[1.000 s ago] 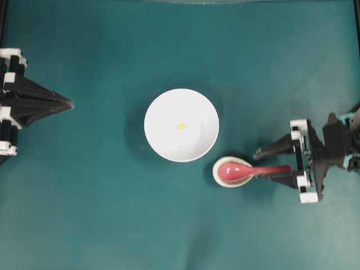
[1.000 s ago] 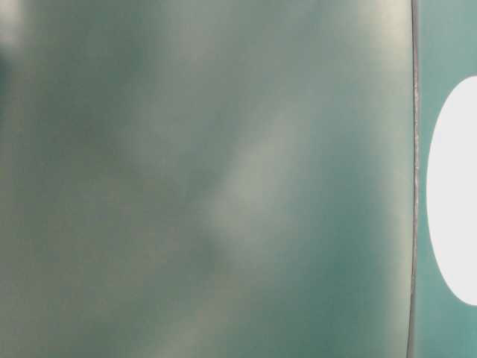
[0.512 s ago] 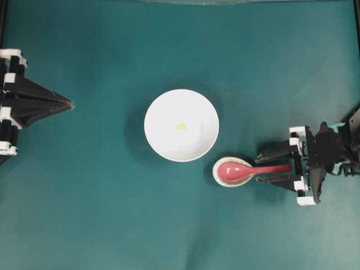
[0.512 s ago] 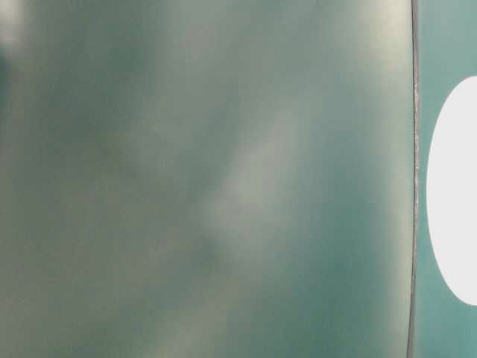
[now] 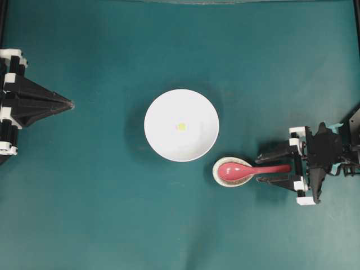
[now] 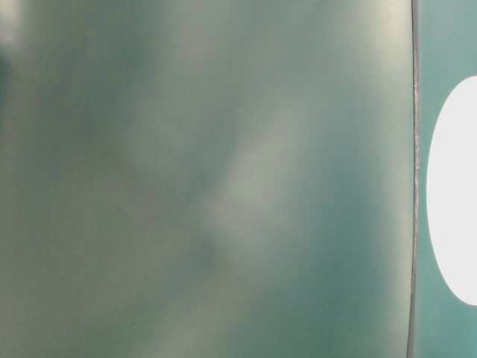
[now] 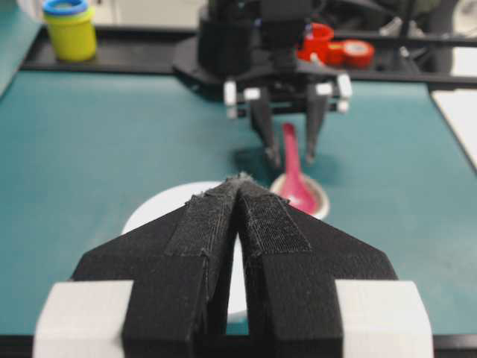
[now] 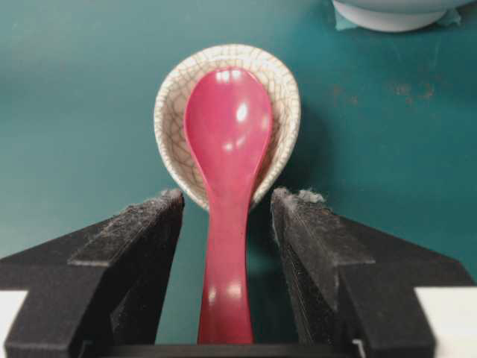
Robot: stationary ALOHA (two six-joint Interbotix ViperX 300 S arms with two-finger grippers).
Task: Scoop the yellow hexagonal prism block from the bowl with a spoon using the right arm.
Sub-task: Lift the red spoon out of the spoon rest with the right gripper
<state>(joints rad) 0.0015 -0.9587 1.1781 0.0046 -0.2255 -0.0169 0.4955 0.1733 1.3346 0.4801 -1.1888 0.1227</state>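
Observation:
The white bowl (image 5: 181, 143) stands mid-table with the tiny yellow hexagonal prism block (image 5: 181, 126) in its middle. The pink-red spoon (image 5: 247, 169) lies to its lower right, scoop resting in a small speckled dish (image 5: 216, 169), handle pointing right. My right gripper (image 5: 260, 167) is open and straddles the handle. In the right wrist view the spoon (image 8: 227, 142) runs between the fingers (image 8: 141, 246) with a gap on each side. My left gripper (image 5: 70, 104) is shut at the far left, holding nothing; its tips (image 7: 240, 179) meet in the left wrist view.
The speckled dish (image 8: 173, 112) sits close to the bowl's rim (image 8: 387, 19). Beyond the table's far edge are a yellow jar with a blue lid (image 7: 68, 30) and red tape rolls (image 7: 339, 46). The table-level view is a blur.
My right gripper has dropped lower and shifted so that the spoon handle lies centred between its fingers. Bowl, block, spoon and left arm have not moved.

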